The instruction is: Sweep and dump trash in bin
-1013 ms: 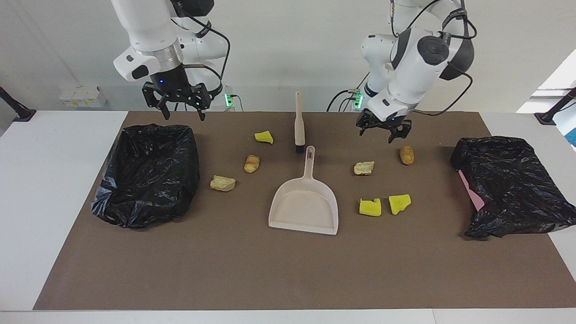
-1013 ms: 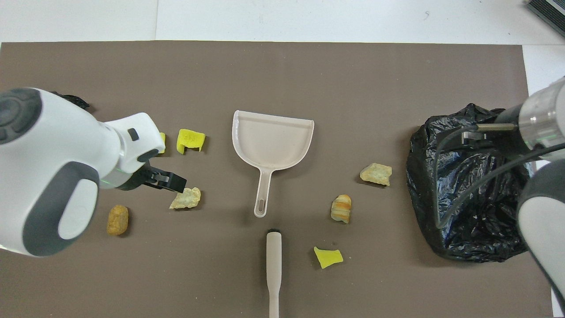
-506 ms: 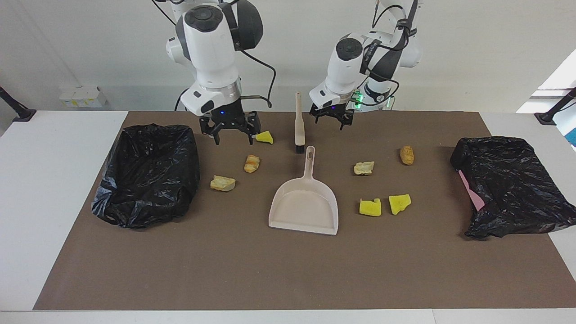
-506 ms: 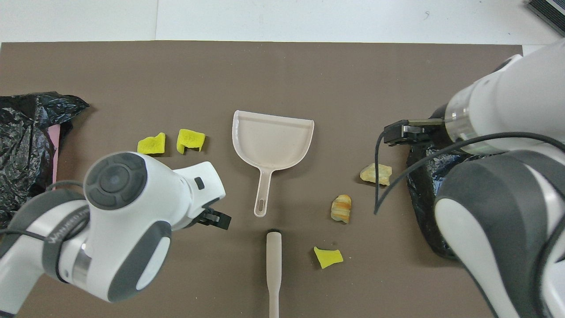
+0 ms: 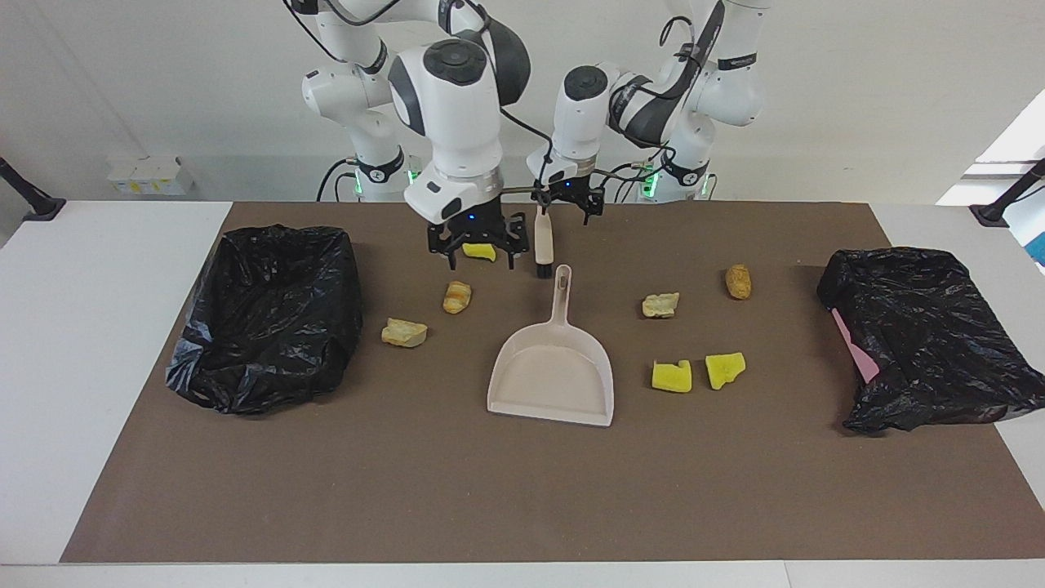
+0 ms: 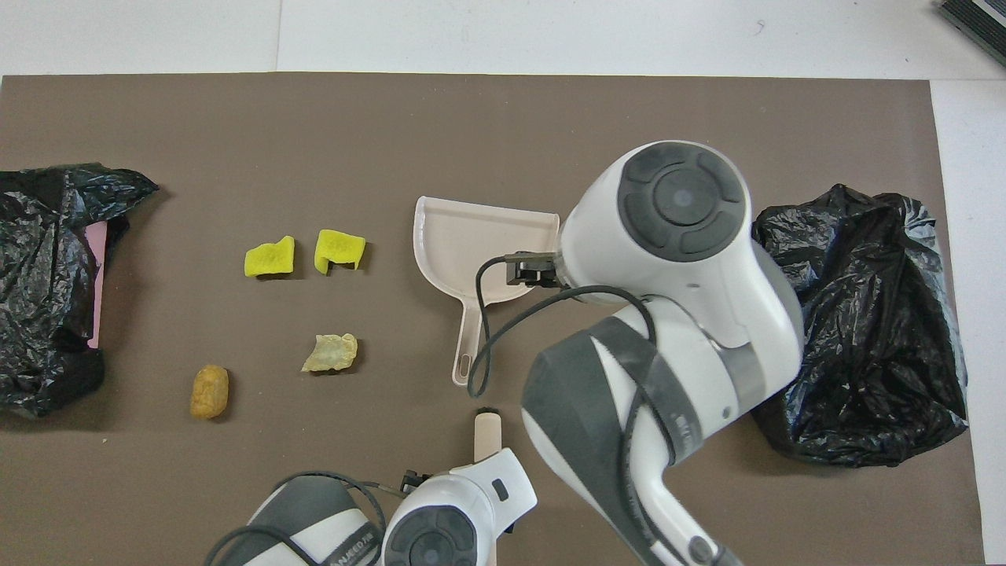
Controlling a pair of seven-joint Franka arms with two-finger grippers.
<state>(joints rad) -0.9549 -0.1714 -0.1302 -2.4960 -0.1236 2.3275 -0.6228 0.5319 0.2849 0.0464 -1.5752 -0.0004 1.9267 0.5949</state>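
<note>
Nothing swept yet: seven yellow-sponge and tan bread-like trash scraps (image 5: pixel 671 376) lie mid-bench around the empty beige plastic dustpan (image 5: pixel 552 371). Left tool (image 5: pixel 566 206), spread wide, straddles the beige brush handle (image 5: pixel 542 231) near the robots' edge. Right tool (image 5: pixel 478 245), wide, hovers over the dustpan.

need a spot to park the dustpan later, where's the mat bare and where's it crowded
Bare: the wide strip of mat farther from the robots than the dustpan, between the two bin bags. Crowded: near the brush, where the right hand hangs over the dustpan and the left hand over the brush handle.
</note>
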